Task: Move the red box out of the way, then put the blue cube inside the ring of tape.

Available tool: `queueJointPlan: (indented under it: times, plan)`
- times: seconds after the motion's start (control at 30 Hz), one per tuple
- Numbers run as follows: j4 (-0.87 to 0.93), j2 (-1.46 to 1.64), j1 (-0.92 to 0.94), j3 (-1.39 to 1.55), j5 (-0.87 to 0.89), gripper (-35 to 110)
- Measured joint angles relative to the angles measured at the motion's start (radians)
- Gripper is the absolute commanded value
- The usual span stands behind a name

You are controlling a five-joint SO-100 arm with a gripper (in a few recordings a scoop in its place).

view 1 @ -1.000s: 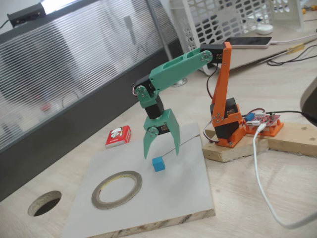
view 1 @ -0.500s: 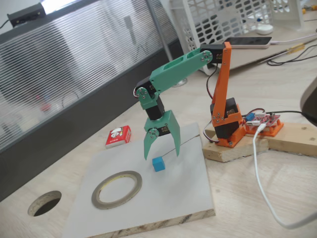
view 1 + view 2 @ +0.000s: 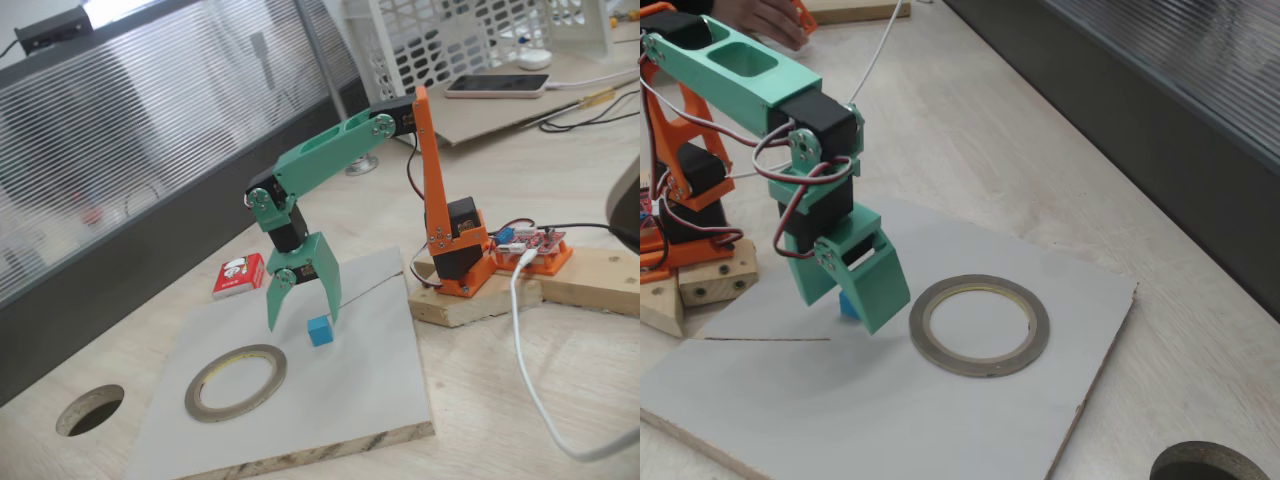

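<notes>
1. Bare white board (image 3: 370, 390) lies open between the blue cube (image 3: 319, 331) and the ring of tape (image 3: 236, 382).
2. Red box (image 3: 239, 275) sits off the board's far edge, apart from both.

The claw (image 3: 301, 310) has swung left in a fixed view, away from the board's right edge. Its fingers, spread as before, still hang on either side of the blue cube (image 3: 319, 331).
</notes>
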Motion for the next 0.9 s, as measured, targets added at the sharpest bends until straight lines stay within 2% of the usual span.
queueJointPlan:
  times: [0.13, 0.27, 0.9]
  plan:
    - [0.0, 0.0, 0.003, -0.002, 0.0, 43]
    - [0.0, 0.0, 0.003, -0.002, 0.0, 36]
    - [0.0, 0.0, 0.003, -0.002, 0.0, 34]
